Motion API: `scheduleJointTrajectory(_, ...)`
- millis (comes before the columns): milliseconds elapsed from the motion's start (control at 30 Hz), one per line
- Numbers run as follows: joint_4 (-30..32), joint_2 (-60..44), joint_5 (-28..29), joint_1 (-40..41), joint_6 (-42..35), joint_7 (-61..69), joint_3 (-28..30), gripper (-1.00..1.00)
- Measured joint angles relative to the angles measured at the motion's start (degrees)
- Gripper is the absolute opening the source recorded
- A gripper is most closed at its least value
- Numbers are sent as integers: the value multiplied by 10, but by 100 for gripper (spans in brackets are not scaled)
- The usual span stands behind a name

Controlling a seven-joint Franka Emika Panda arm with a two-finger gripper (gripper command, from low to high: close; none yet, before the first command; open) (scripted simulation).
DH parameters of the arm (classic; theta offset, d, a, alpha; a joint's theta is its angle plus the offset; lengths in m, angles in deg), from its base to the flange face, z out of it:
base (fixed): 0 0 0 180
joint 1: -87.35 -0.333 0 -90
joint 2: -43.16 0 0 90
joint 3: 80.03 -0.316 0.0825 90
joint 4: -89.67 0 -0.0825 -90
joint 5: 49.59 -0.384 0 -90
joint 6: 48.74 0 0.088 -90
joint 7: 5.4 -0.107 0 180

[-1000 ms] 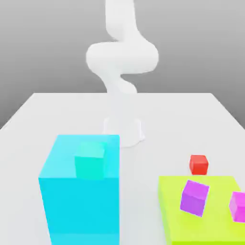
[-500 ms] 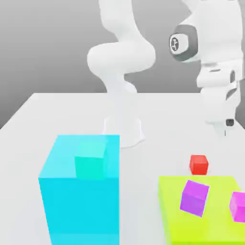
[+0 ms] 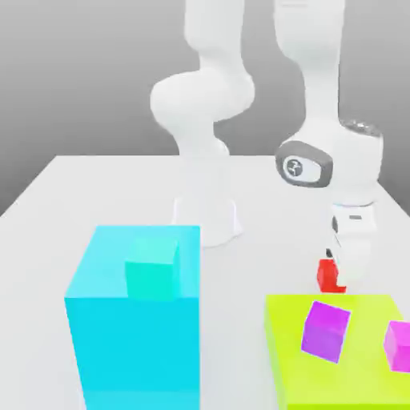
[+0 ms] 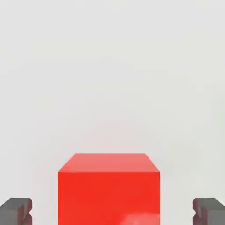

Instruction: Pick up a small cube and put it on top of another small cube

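In the exterior view a white table (image 3: 96, 192) lies under a plain grey backdrop; a cyan block (image 3: 132, 336) carries a teal cube (image 3: 152, 268), a lime slab (image 3: 352, 384) carries two magenta cubes (image 3: 324, 331), and the white arm (image 3: 320, 96) drops its gripper (image 3: 350, 268) over the red cube (image 3: 327, 275), partly hiding it just behind the slab. In the hand view the red cube (image 4: 108, 186) sits on the table (image 4: 110, 66) between two dark fingertips (image 4: 15, 211), spread wide and clear of its sides, gripping nothing.
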Motion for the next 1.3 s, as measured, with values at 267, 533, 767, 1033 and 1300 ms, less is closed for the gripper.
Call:
scheduleJointTrajectory(267, 3, 16, -3, 9, -13, 3, -10, -100)
scheduleJointTrajectory(533, 16, 157, -113, 28, -141, 87, -58, -100)
scheduleJointTrajectory(767, -119, 130, -104, 89, -250, 121, -33, -100)
scheduleJointTrajectory(1033, -285, 88, -107, 141, -374, 171, -13, -100)
scheduleJointTrajectory(1300, -361, -2, -110, 162, -360, 200, 2, 100)
